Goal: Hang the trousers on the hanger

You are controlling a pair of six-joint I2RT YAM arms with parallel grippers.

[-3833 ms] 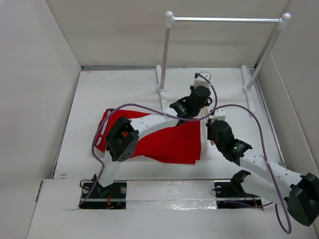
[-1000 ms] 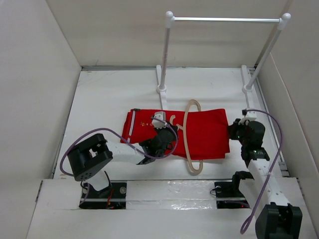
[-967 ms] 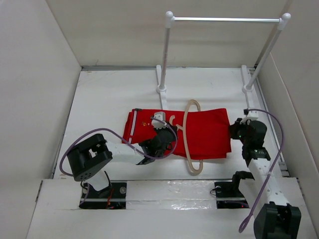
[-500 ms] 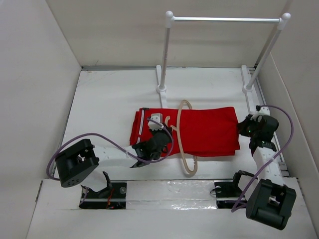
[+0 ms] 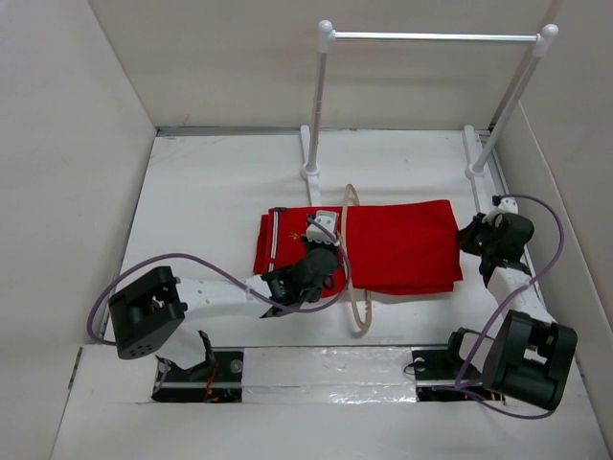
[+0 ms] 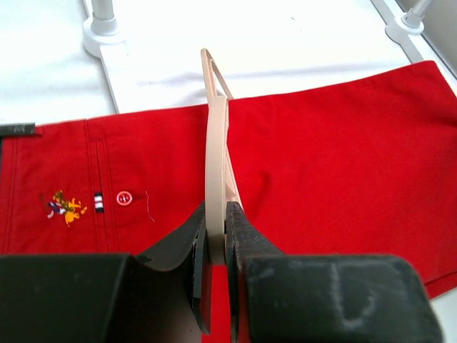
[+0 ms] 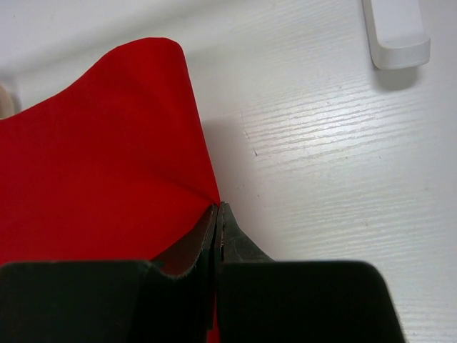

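Red cloth fills most of what my left hand (image 6: 214, 214) sees. Its fingers are pressed together on the cream hanger (image 6: 216, 121), pinching the thin frame, which stands on edge and runs straight ahead of the hand, away from the arm bases.

Under that grip and to both sides of it lie the trousers (image 5: 402, 244), their leg end held up off the bench (image 5: 211, 182). The waist, with its button and small stitched badge, is to the left of the hand, and the folded legs stretch off to its right. So the two long axes cross: hanger front to back, trousers side to side, meeting nearer the waist than the leg ends. I cannot tell whether the cloth passes through the loop or only lies beneath it.

My right hand (image 7: 216, 214) sits at the far end of the legs, fingers closed on the cloth edge, with a fold of fabric raised just ahead and to its left.

I judge the coming move hinges on that crossing. The right hand is the one near the leg ends, and any feeding or draping must run along the trousers' axis toward the hanger held by the left. The white rail stand (image 5: 431, 38) rises beyond both hands.
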